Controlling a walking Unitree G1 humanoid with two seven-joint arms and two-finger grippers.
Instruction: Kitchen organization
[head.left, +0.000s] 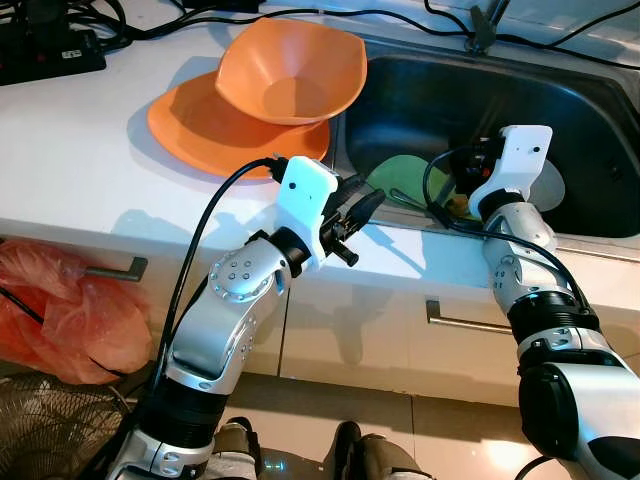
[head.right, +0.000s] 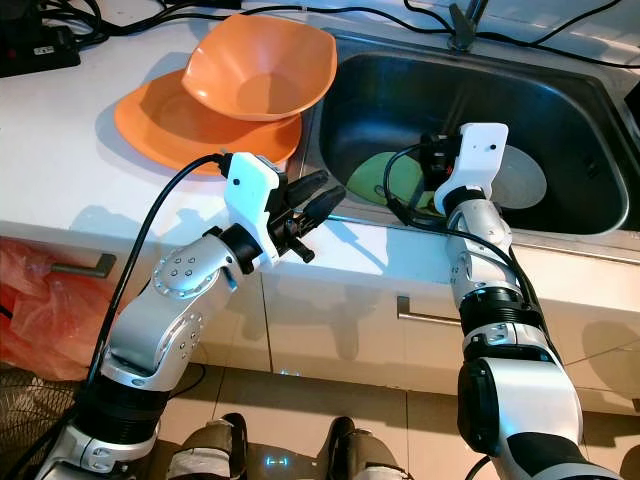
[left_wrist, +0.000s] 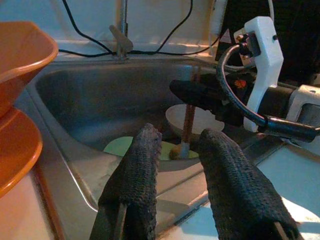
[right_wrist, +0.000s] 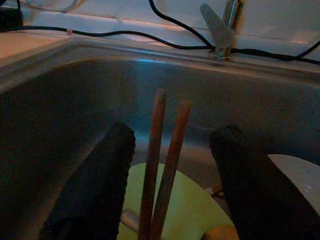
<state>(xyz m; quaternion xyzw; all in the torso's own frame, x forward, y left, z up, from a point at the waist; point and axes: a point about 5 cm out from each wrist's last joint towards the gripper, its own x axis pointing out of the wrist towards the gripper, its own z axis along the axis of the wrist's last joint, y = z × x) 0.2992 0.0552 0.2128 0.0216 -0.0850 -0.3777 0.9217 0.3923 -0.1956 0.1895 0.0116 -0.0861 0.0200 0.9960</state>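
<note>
The right gripper (right_wrist: 170, 200) reaches out level over the steel sink (head.left: 590, 110), its jaws apart on either side of a pair of brown chopsticks (right_wrist: 162, 160) that stand tilted between them; whether the fingers touch the sticks cannot be told. The chopsticks' lower ends rest at a pale green plate (right_wrist: 190, 205) lying on the sink floor near its front wall, with a white plate (head.right: 520, 175) just beside it (its rim also shows past the right fingers in the right wrist view). A small metal utensil (right_wrist: 129, 216) lies on the green plate.

The left gripper (head.left: 360, 205) hovers over the front edge of the tabletop (head.left: 80, 160), just at the sink's left front corner, jaws apart and holding nothing. Behind it on the tabletop, an orange bowl (head.left: 290, 70) sits on an orange plate (head.left: 200, 125) close to the sink's left rim. A faucet (right_wrist: 220, 25) rises at the sink's back edge, with black cables (right_wrist: 165, 30) trailing along it. An orange plastic bag (head.left: 70, 310) hangs by the cabinet below.
</note>
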